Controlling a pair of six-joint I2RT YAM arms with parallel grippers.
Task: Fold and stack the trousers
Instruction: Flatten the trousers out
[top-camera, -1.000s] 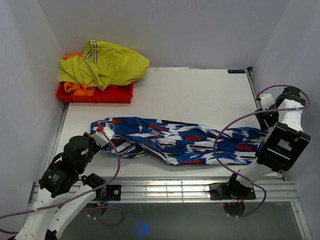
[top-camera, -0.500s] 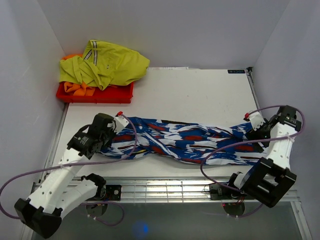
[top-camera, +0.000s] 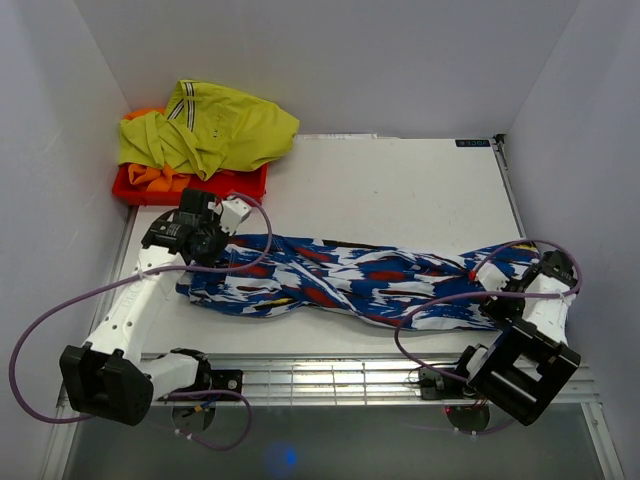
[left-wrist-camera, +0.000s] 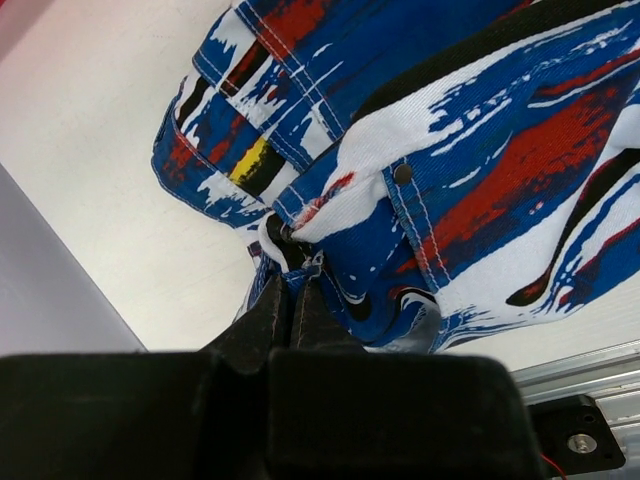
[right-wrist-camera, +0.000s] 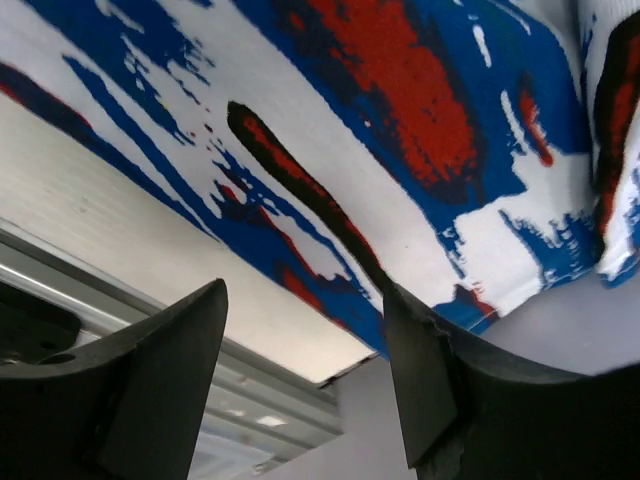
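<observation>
Trousers (top-camera: 360, 280) stretched full length along the near half of the desk (top-camera: 400, 170), waist end at left, leg ends at right by the near corner. Early in the job, by the look of it: laid out and pulled fairly straight, perhaps already leg over leg, though hard to tell from above. No crosswise fold made, nothing stacked. Left to do: folding end to end, then setting on a pile, probably near the red tray (top-camera: 190, 190) with the yellow-green garment (top-camera: 225, 130) at the far left.

Left claw (left-wrist-camera: 292, 282) pressed together, pinching a bunch of waist fabric not far from a pocket rivet (left-wrist-camera: 403, 174). Right claw (right-wrist-camera: 300, 300) spread wide, hovering just over the leg end at the desk's near edge, gripping nothing.

Against a second ago: left claw carried from the near-left edge of the cloth a little toward the far side and to the right, waist end dragged along with it. Right arm dropped low onto the leg end. Cloth straighter, less bunched in the middle.
</observation>
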